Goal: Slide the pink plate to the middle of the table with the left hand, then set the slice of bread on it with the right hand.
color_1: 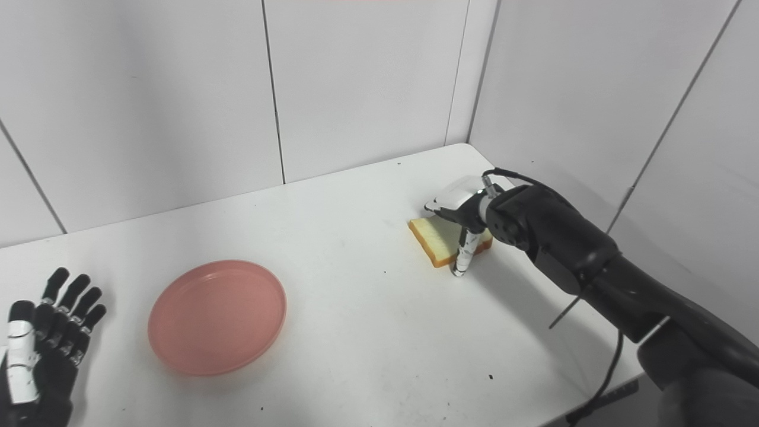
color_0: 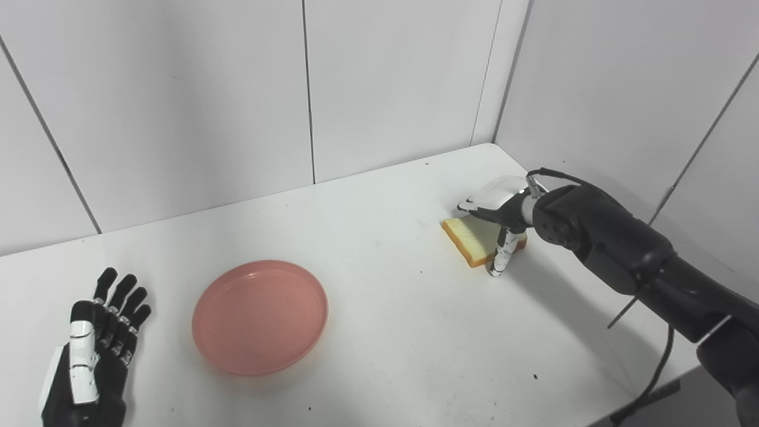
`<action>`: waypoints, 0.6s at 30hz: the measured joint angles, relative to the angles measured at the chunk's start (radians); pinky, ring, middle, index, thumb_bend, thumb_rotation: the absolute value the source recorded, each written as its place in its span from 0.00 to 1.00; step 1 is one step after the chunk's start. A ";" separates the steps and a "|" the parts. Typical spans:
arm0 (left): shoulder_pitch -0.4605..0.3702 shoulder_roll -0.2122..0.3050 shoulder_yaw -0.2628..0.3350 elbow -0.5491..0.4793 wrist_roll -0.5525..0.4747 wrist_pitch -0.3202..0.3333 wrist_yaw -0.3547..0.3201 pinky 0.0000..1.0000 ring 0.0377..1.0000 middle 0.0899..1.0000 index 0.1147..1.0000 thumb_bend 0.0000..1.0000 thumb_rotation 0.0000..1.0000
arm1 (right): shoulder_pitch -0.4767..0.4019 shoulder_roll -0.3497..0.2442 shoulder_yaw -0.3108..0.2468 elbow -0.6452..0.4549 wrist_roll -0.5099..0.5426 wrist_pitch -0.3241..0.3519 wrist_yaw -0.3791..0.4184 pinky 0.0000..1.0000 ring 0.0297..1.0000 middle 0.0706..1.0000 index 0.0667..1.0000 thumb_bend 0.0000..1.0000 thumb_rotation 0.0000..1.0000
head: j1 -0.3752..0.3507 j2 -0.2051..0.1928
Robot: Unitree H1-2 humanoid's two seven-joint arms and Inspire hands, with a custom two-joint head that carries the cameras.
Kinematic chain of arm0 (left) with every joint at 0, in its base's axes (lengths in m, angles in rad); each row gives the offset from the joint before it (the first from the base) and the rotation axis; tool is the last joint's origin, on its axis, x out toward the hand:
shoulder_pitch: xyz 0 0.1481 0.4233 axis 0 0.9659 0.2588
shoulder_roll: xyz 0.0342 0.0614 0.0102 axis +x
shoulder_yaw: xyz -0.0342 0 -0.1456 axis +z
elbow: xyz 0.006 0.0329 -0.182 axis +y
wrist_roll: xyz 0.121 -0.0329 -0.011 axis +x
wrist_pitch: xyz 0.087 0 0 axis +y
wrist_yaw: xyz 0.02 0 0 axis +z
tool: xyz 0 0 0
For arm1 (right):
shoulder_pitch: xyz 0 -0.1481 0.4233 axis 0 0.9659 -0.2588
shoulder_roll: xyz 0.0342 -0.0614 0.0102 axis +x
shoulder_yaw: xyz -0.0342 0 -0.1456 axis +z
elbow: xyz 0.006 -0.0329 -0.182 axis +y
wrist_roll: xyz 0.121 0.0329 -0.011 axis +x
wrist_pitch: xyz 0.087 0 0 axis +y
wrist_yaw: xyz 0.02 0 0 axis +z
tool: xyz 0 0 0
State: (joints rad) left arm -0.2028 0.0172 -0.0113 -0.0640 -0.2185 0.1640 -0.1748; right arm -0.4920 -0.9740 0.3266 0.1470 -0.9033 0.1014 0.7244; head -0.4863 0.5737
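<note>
Pink and shallow, the plate [color_0: 260, 316] lies flat on the white table [color_0: 379, 332], left of the table's middle and nearer its front edge than the back. From my seat I see nothing on it. My left hand [color_0: 95, 350] rests low at the table's left front, just beside the plate but not touching it, a strip of bare tabletop between them. Its fingers [color_0: 121, 296] are stretched out straight and a little spread, pointing away toward the wall, and they hold nothing.

The slice of bread [color_1: 439, 242] sits toward the far right of the table, well apart from the plate. It has a pale face and a browner crust along its near edge. My right hand [color_1: 461, 222] is over it, the arm coming in from the right side, with a black cable trailing off the wrist. The white back of the hand covers the far part of the slice, and one digit [color_1: 463, 254] points straight down past the near right corner of the bread to the tabletop. Whether the fingers underneath have closed on the slice I cannot tell (the back of the hand hides them in both eye views), but the bread is still flat on the table.
</note>
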 measured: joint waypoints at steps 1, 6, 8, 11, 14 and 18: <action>0.000 0.000 0.000 -0.005 0.000 0.001 0.000 0.96 0.95 0.96 0.96 0.67 0.99 | 0.000 0.000 -0.003 0.011 0.002 0.000 -0.002 1.00 1.00 1.00 1.00 1.00 0.45 | 0.002 0.003; 0.002 0.000 0.001 -0.012 0.000 0.002 0.000 0.96 0.95 0.96 0.96 0.67 0.99 | -0.003 0.004 -0.016 0.059 0.022 0.000 -0.046 0.99 1.00 1.00 1.00 1.00 0.39 | 0.003 0.005; 0.003 0.000 0.001 -0.012 0.000 0.003 0.000 0.97 0.95 0.96 0.96 0.67 0.99 | -0.005 0.010 -0.025 0.081 0.038 0.001 -0.064 0.95 1.00 1.00 1.00 1.00 0.36 | 0.005 0.003; 0.004 0.000 0.001 -0.014 0.000 0.006 0.000 0.95 0.94 0.95 0.95 0.68 0.98 | -0.005 0.025 -0.061 0.121 0.088 0.001 -0.088 0.86 0.96 0.99 0.99 1.00 0.27 | 0.006 0.000; 0.005 0.000 0.001 -0.016 0.000 0.006 0.001 0.97 0.95 0.95 0.96 0.67 0.98 | -0.005 0.049 -0.097 0.147 0.144 0.003 -0.110 0.80 0.91 0.96 0.97 1.00 0.20 | 0.009 -0.002; 0.006 -0.001 -0.001 -0.016 0.000 0.006 0.000 0.97 0.95 0.95 0.96 0.68 0.98 | -0.010 0.084 -0.124 0.158 0.190 0.023 -0.132 0.68 0.81 0.87 0.91 0.98 0.14 | 0.012 -0.003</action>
State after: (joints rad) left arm -0.1973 0.0158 -0.0119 -0.0802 -0.2182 0.1704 -0.1745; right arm -0.5018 -0.8899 0.2022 0.3048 -0.7136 0.1242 0.5923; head -0.4740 0.5706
